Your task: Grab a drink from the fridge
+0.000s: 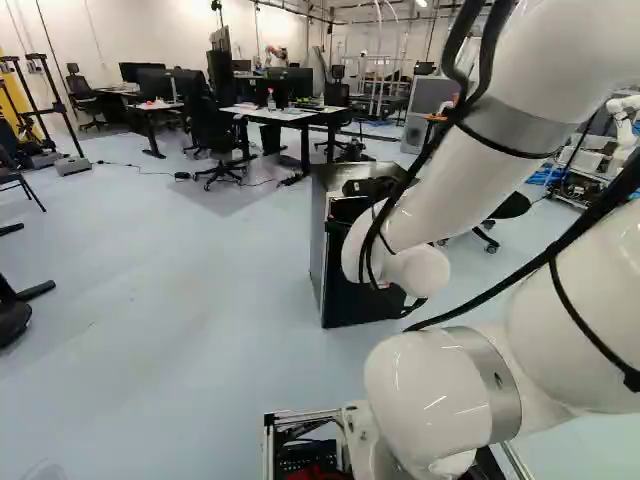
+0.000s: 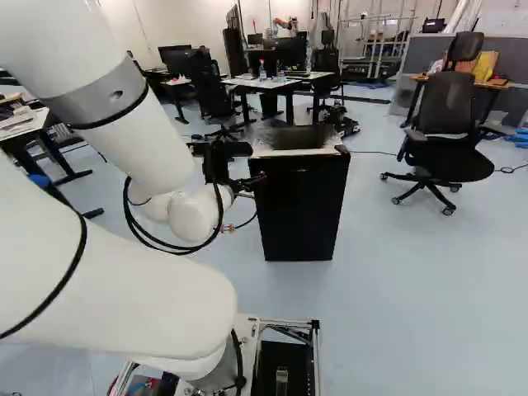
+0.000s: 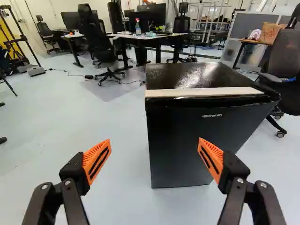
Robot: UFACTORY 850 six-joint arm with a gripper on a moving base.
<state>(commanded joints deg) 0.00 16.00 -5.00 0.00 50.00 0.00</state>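
In the right base view my gripper (image 2: 221,161) is beside the upper part of a small black fridge (image 2: 299,206), partly behind my arm's cables. The wrist view shows the gripper (image 3: 154,146) with its orange-padded fingers wide apart and nothing between them. Beyond the fingers the fridge (image 3: 197,136) stands upright on the floor, its door shut, with a pale strip along the top front edge. One finger overlaps the door in that view; the other is over the floor beside it. The fridge's inside and any drink are hidden.
Behind the fridge is a desk (image 3: 154,38) with monitors and a bottle (image 3: 138,27). An office chair (image 2: 445,132) is to the fridge's right in the right base view. Another robot (image 1: 622,120) shows at the right of the left base view.
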